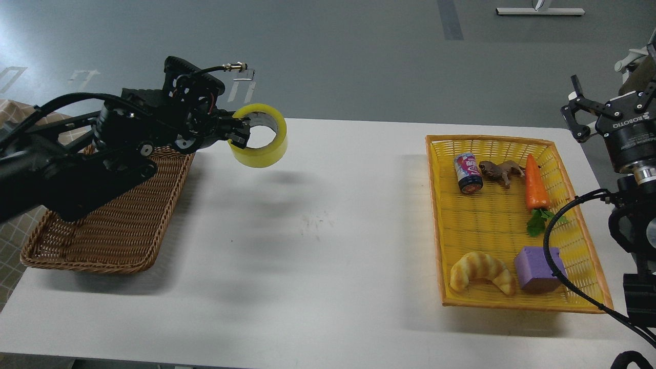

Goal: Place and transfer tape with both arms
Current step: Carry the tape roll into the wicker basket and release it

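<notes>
My left gripper [239, 132] is shut on the near wall of the yellow tape roll [264, 146], one finger inside the core and one outside. It holds the roll in the air above the table [318, 246], just right of the brown wicker basket [107, 225]. The roll's grey-white core faces up and toward me. My right gripper [576, 110] is open and empty, raised beyond the table's right edge, far from the tape.
A yellow basket [512, 302] at the right holds a small can [467, 173], a brown toy animal [499, 170], a carrot [534, 183], a croissant [482, 271] and a purple block [538, 268]. A checked cloth [10, 225] lies at the far left.
</notes>
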Robot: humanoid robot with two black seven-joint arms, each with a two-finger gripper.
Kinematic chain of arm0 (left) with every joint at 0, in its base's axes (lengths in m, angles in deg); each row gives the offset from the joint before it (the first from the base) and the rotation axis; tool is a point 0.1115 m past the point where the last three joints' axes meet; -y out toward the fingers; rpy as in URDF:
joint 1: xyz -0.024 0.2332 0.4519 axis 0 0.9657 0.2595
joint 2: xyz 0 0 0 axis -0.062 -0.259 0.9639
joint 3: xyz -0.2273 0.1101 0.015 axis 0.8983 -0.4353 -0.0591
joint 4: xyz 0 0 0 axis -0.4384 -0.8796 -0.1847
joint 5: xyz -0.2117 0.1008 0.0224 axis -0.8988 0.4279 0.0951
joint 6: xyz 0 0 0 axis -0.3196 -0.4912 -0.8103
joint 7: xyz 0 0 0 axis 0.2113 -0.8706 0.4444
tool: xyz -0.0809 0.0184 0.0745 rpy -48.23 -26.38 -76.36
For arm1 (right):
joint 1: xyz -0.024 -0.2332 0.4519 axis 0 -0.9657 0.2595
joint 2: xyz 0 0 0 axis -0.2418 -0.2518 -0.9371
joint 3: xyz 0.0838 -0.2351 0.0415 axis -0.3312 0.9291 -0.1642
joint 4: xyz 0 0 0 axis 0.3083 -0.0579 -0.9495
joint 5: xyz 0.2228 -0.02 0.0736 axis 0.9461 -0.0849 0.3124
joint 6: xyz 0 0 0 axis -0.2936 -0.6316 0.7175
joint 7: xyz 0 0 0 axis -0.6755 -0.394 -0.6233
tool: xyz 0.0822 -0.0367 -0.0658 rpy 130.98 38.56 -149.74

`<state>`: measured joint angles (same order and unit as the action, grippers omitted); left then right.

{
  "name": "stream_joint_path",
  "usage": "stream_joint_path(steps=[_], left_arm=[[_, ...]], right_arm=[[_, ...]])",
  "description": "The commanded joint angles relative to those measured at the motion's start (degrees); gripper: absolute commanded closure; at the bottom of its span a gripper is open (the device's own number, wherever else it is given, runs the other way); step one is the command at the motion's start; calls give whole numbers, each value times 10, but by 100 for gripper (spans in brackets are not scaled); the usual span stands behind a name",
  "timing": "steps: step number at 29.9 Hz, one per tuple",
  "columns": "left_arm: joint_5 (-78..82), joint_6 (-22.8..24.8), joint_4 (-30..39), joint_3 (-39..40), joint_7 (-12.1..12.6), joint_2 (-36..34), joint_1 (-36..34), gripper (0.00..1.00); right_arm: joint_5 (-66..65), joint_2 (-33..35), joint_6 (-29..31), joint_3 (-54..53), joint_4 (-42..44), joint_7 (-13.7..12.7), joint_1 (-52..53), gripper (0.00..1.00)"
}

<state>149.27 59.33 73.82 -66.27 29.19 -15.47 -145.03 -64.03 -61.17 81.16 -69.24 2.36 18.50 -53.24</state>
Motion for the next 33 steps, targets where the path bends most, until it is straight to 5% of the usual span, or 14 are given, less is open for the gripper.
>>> stream_joint_path(steps=[1,14,33], left_arm=[[-27,0,0,0,-8,-46,-8,100],[-42,0,-10,-7,-41,-156,42,100],[-53,0,-68,-7,-62,-180,148,100]], right_arm=[[1,-1,0,1,0,4,0,0],[1,-7,0,1,1,8,1,0],[1,-8,0,2,0,8,1,0]])
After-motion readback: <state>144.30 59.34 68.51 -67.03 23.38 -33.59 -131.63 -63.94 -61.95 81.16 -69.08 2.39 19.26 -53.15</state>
